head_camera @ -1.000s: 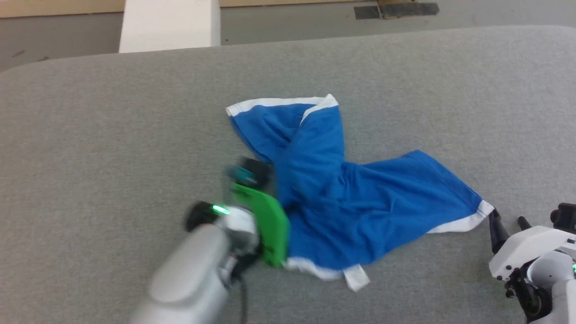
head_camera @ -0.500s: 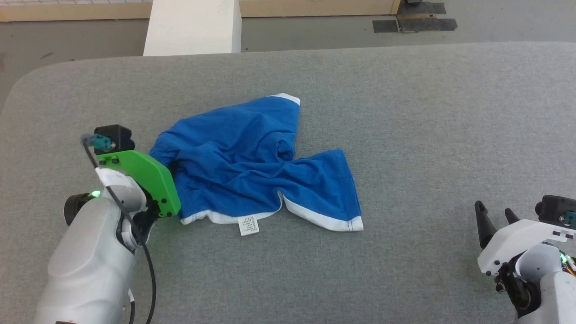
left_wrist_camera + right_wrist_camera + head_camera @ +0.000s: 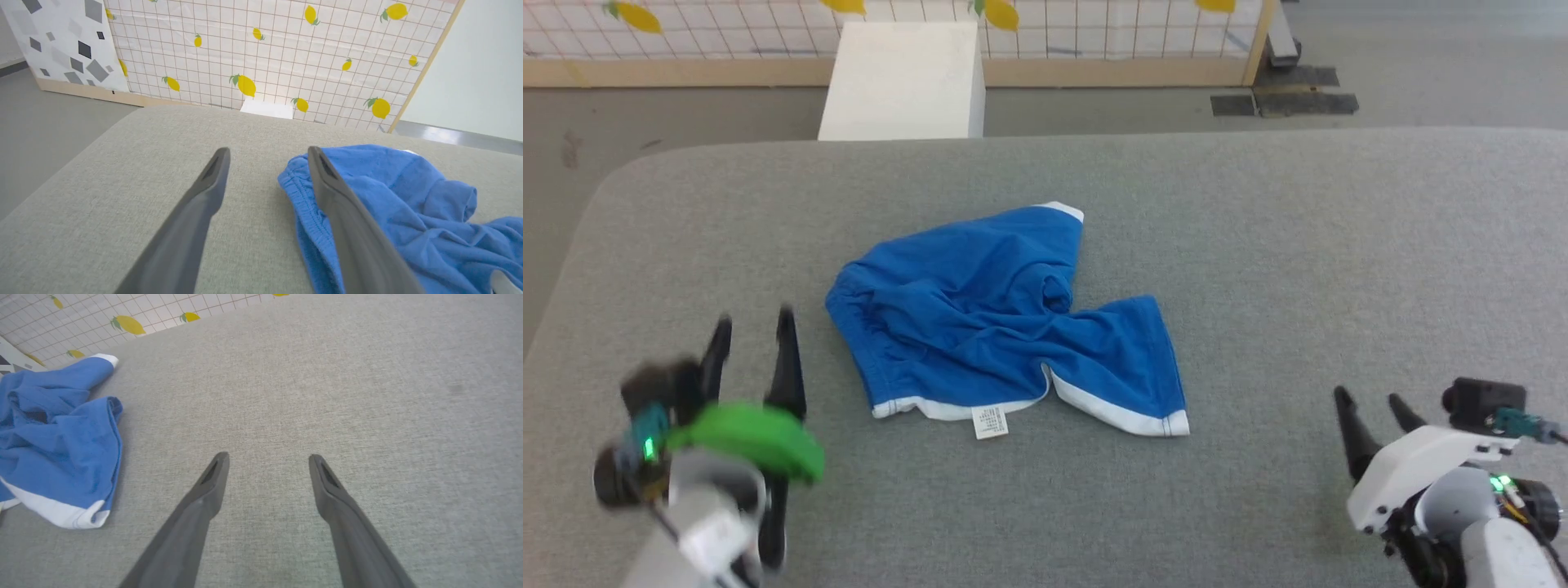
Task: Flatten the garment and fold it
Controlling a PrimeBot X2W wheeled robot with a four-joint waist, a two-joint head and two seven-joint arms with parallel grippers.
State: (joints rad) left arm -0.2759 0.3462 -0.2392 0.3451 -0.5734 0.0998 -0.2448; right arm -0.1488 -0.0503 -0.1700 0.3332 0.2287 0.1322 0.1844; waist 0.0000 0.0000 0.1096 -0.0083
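Note:
The bright blue shorts [image 3: 1005, 318] lie crumpled in the middle of the grey padded table [image 3: 1258, 245], white hem bands and a small white tag [image 3: 990, 422] toward the near side. Their gathered waist points left. My left gripper [image 3: 753, 320] stands open to the left of the waist, apart from it, holding nothing. In the left wrist view the left gripper [image 3: 267, 152] is open, and the shorts [image 3: 408, 212] lie behind its right finger. My right gripper [image 3: 1368, 398] is open at the lower right, well clear of the cloth. The right wrist view shows the right gripper [image 3: 267, 456] open over bare table, the shorts [image 3: 57, 437] at far left.
A white box [image 3: 903, 82] stands on the floor beyond the table's far edge. A tiled lemon-print panel [image 3: 265, 53] with a wooden frame runs behind it. The table's left edge [image 3: 596, 204] is close to my left arm.
The left gripper has let go of the shorts' waist, opened and drawn back toward the near left. One second ago it was dragging the cloth left. The head camera has tilted up.

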